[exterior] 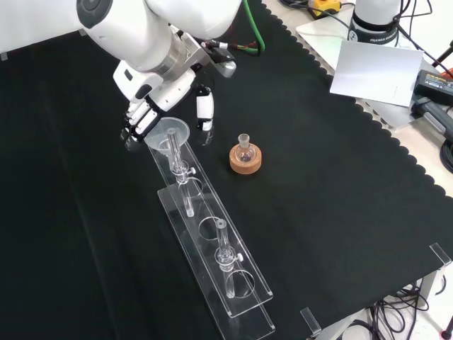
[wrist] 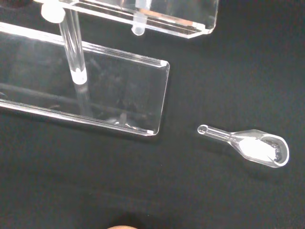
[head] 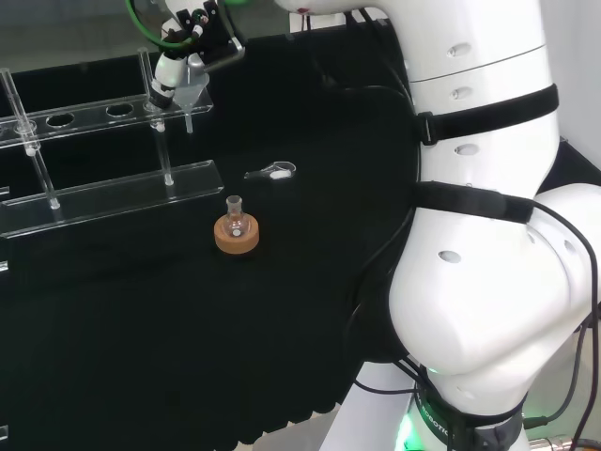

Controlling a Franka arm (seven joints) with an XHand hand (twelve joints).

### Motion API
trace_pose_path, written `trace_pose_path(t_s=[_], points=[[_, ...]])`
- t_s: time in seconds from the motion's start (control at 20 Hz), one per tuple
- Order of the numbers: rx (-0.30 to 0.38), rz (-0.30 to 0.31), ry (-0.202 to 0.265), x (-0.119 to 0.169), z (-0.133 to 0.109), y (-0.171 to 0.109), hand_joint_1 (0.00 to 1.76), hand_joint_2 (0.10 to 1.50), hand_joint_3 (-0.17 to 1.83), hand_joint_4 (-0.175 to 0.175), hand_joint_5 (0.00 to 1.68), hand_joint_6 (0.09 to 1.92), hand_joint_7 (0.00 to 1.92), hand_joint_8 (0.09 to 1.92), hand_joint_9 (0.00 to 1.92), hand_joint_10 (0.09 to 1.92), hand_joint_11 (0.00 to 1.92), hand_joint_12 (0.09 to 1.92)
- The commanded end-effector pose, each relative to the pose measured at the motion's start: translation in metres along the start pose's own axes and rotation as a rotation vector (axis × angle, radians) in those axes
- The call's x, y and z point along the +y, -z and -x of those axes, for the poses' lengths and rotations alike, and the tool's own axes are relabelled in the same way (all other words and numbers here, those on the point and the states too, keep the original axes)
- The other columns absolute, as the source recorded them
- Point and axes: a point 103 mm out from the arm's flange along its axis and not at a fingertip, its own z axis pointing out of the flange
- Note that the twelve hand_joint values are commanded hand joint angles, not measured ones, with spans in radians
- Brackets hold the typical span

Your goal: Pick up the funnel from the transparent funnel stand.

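A clear funnel [exterior: 170, 133] sits in the end hole of the transparent stand [exterior: 212, 244], its stem hanging down through the top shelf. In the head view the funnel [head: 192, 94] is at the right end of the stand [head: 113, 193]. The black and white hand [exterior: 152, 106] hovers over that end. Its fingers [exterior: 136, 122] reach down on one side of the funnel's rim, and the thumb [exterior: 205, 112] hangs straight on the other side with a small gap. The hand [head: 174, 66] is open around the funnel. In the wrist view the stem's tip [wrist: 138, 29] pokes below the shelf.
A small round flask on a cork ring [exterior: 245, 157] stands on the cloth right of the stand in the front view, also in the head view [head: 237, 233]. A glass scoop with white powder [wrist: 259, 149] lies near the stand's end [head: 272, 172]. Other holes in the stand are free.
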Motion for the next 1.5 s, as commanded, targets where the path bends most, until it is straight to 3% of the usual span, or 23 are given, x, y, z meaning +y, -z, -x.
trace_pose_path(t_s=[0.05,0.4,0.6,0.8,0.95,1.0,1.05,1.15,1.3,1.5], points=[[-0.024,-0.011,-0.007,0.003,0.001,-0.002,0.63,0.76,0.12,0.011,0.00,0.09,0.00,0.40,0.17,0.90,0.47,1.44],[-0.049,-0.002,-0.010,0.006,0.000,-0.005,0.67,0.76,0.14,0.009,0.07,0.09,0.02,0.67,0.32,0.83,0.50,1.43],[-0.078,0.000,-0.015,0.009,0.000,-0.007,0.68,0.75,0.17,0.011,0.13,0.09,0.08,0.72,0.46,0.73,0.50,1.42],[-0.084,0.030,-0.020,0.009,0.000,-0.007,0.68,0.75,0.23,0.010,0.25,0.09,0.23,0.72,0.62,0.64,0.49,1.40],[-0.062,0.081,-0.026,0.007,0.001,-0.005,0.68,0.75,0.29,0.001,0.41,0.09,0.43,0.71,0.79,0.56,0.52,1.36],[-0.059,0.123,-0.032,0.006,0.001,-0.004,0.68,0.77,0.32,-0.006,0.49,0.09,0.49,0.71,0.84,0.54,0.54,1.34],[-0.056,0.150,-0.037,0.004,0.002,-0.003,0.68,0.78,0.34,-0.012,0.57,0.11,0.56,0.71,0.89,0.52,0.56,1.32],[-0.061,0.218,-0.049,0.000,0.003,0.002,0.70,0.80,0.38,-0.020,0.72,0.35,0.69,0.70,0.99,0.47,0.61,1.29],[-0.097,0.294,-0.054,-0.013,0.004,0.019,0.75,0.81,0.43,-0.033,0.80,0.65,0.85,0.71,1.11,0.43,0.69,1.24],[-0.123,0.326,-0.063,-0.034,0.007,0.041,0.78,0.81,0.46,-0.036,0.83,0.73,0.90,0.72,1.17,0.43,0.74,1.22]])
